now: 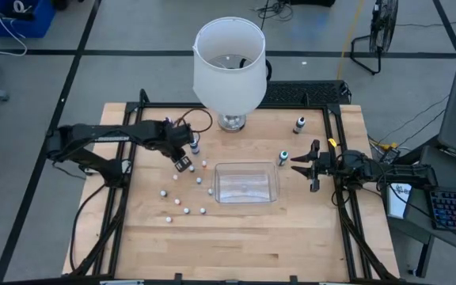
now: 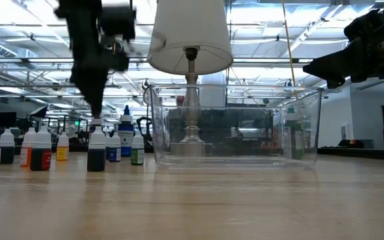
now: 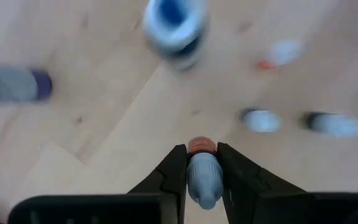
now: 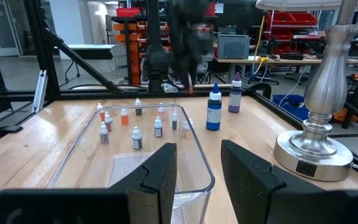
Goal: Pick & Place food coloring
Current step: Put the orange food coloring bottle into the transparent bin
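- The desk (image 1: 236,237) fills the middle of the high view; your job is to get the small food coloring bottles, scattered left of centre, into the clear tub (image 1: 246,183) at the centre.
- The lamp (image 1: 229,67) with its big white shade stands at upper centre, just behind the tub. When you carry toward the tub, keep low and in front of the shade so the arm does not brush it.
- Your left gripper (image 3: 202,171) sits left of centre in the high view, among the bottles. In its wrist view the fingers (image 3: 173,171) are clamped on one small bottle (image 3: 202,177) with a pale cap and an orange-red band. The grip looks centred, so lift straight up before you travel.
- Your right gripper (image 4: 197,168) waits at the tub's right edge, fingers apart and holding nothing. It looks clear of your likely drop path, but mind it.
- A taller blue bottle (image 4: 214,111) stands close to your left gripper, the nearest thing you could knock.
- The remaining food coloring (image 1: 182,202) lies in a loose cluster at lower left of the tub. Rise clear of the caps before you swing.
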